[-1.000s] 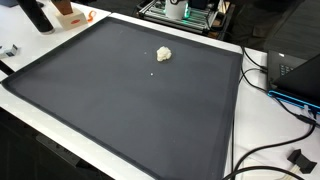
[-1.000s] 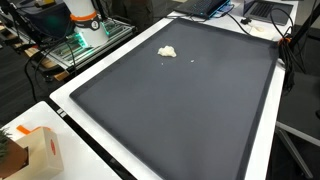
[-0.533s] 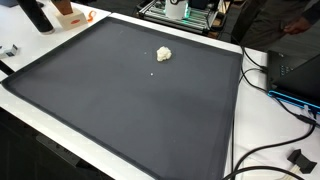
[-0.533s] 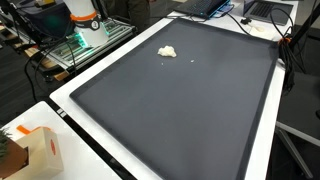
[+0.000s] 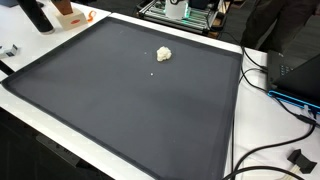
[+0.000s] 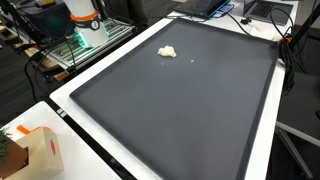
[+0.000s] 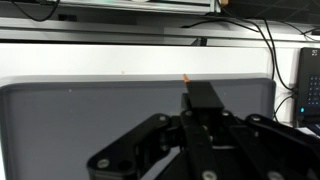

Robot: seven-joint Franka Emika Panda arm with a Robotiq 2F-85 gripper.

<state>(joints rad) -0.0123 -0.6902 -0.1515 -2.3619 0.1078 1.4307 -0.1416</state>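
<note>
I'm holding a thin orange-tipped thing in the gripper [image 7: 204,96] over the mat [image 7: 60,120]; lump [image 5: 163,54] is lying untouched, well apart, not grasped yet.

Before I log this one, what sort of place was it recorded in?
Probably a lab or workshop bench rather than a home: a large dark mat covers a white table, loose black cables trail along one edge, and a rack of lit electronics stands beside it.

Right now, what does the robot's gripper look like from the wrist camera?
In the wrist view the gripper is matte black all over: angular, jointed linkage bars on either side of a blocky, squared tip. No markings or cables of its own show, and the arm itself is out of view.
</note>
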